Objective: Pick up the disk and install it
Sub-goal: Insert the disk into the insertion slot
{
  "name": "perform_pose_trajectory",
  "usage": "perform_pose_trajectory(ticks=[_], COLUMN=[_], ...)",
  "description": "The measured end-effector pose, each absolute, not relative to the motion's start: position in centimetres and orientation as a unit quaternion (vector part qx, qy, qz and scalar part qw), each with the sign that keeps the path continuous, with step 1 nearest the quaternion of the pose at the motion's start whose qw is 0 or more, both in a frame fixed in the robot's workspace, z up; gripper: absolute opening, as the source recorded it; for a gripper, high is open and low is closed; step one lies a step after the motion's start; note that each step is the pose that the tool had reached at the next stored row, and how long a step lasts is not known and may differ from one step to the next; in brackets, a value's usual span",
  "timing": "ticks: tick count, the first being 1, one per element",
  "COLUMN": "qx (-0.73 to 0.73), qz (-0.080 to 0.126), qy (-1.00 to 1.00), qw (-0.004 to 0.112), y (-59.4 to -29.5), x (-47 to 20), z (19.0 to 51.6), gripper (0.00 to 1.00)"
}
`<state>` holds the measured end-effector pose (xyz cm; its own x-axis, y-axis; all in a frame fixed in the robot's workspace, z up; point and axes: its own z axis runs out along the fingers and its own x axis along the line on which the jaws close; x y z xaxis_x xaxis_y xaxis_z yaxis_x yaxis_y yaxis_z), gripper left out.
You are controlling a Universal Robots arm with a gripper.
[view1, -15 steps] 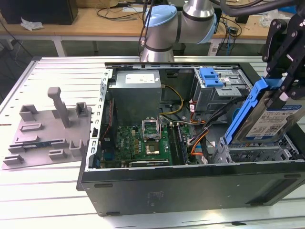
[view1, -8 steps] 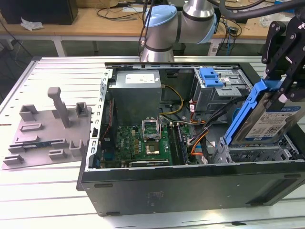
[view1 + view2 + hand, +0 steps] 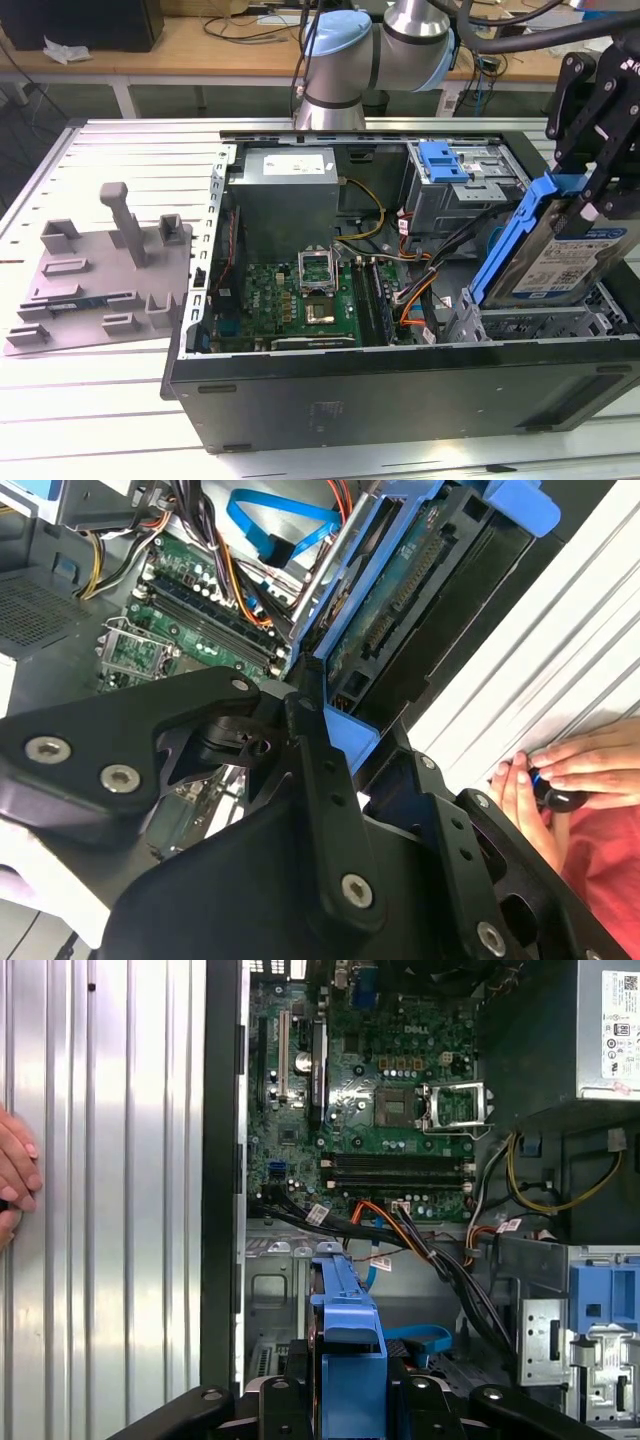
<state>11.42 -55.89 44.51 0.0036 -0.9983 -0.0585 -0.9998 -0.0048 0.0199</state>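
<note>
The disk (image 3: 572,258), a silver drive with a white-and-blue label in a blue bracket, hangs steeply tilted over the open computer case (image 3: 400,385), at the exterior view's right. My gripper (image 3: 592,200) is shut on its upper end. Its lower end dips toward the metal bay (image 3: 530,322) at the case's near right corner. In the second wrist view the disk's (image 3: 400,590) circuit-board underside shows beyond the black fingers (image 3: 312,780). The first wrist view has the blue bracket (image 3: 345,1310) clamped in my gripper (image 3: 345,1395), above the case floor.
A grey moulded tray (image 3: 100,270) with an upright post lies on the slatted table at the exterior view's left. A grey cage with a blue tab (image 3: 445,160) stands at the case's back. Cables (image 3: 420,290) run beside the bay. A person's hand (image 3: 560,780) rests on the table outside the case.
</note>
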Motion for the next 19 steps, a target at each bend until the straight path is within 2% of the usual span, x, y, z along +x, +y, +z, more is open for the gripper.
perform_pose_trajectory(ticks=[19], qx=[-0.708], qz=[0.028], qy=[0.705], qw=[0.014], y=[-55.9], x=[11.4], z=[43.4], gripper=[0.37])
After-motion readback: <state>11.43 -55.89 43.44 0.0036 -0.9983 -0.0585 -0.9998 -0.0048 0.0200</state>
